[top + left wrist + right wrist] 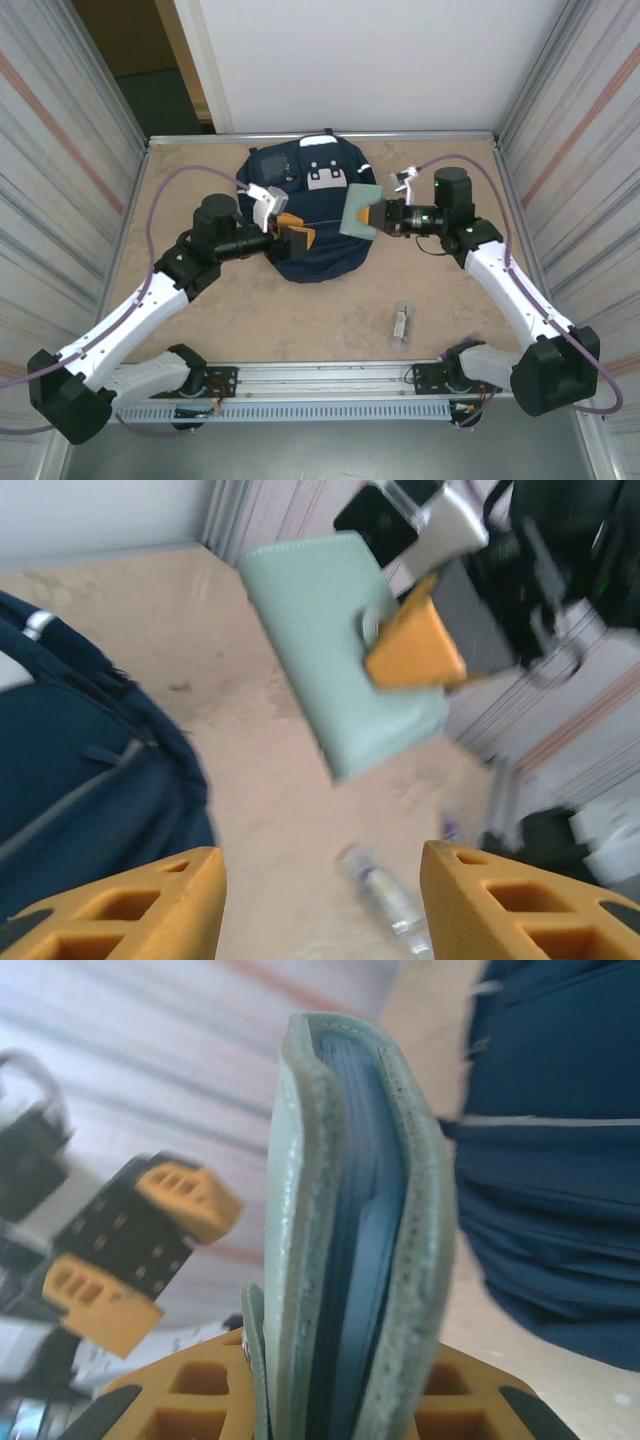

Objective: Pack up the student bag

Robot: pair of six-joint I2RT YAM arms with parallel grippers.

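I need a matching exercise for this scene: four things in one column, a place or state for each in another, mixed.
1. student bag
2. green wallet
3. left end effector
4. small clear object

a. open, holding nothing
b. alone on the table, near side
c. clamped in the right end effector
d. lying flat, far middle

Pairs: 1-d, 2-c, 3-a, 4-b

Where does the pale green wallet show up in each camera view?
Top external: green wallet right of centre, at the right edge of the navy backpack, held by the right gripper.
Left wrist: green wallet upper middle, tilted.
Right wrist: green wallet centre, edge-on, upright.
Shared landmark: the navy backpack.
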